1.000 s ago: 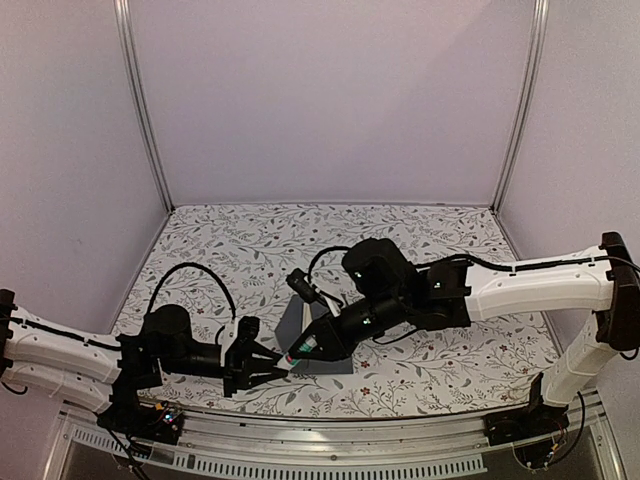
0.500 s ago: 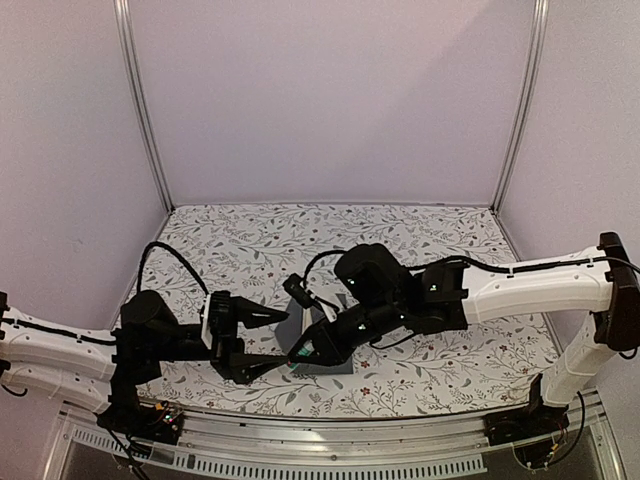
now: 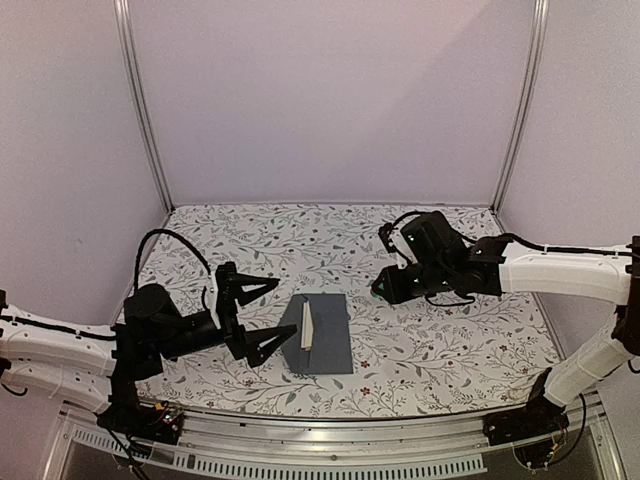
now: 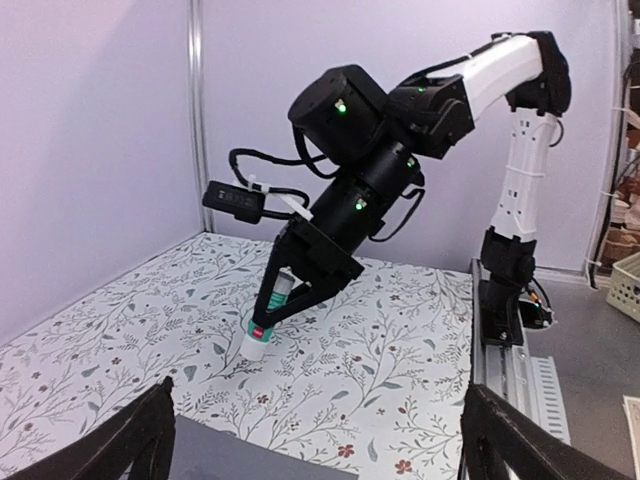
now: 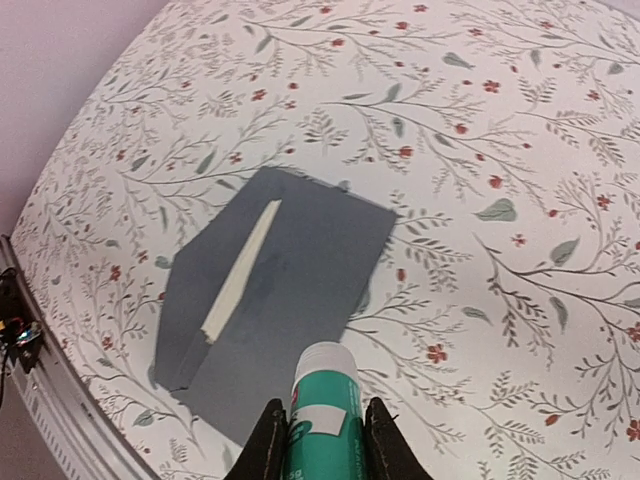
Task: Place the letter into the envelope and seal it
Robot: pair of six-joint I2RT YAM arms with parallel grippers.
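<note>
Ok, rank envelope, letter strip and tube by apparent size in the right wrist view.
1. Dark slate-grey rectangular paper envelope.
2. Teal-and-white cylindrical tube; nearest the lens and cropped, so unsure.
3. Thin tan paper letter strip.

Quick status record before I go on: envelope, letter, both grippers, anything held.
envelope: flat on tablecloth, flap open
letter: inside, thin tan edge showing at mouth
left gripper: open, empty, beside flap
right gripper: shut on teal-white tube, apart from envelope
sealed: not yet
</note>
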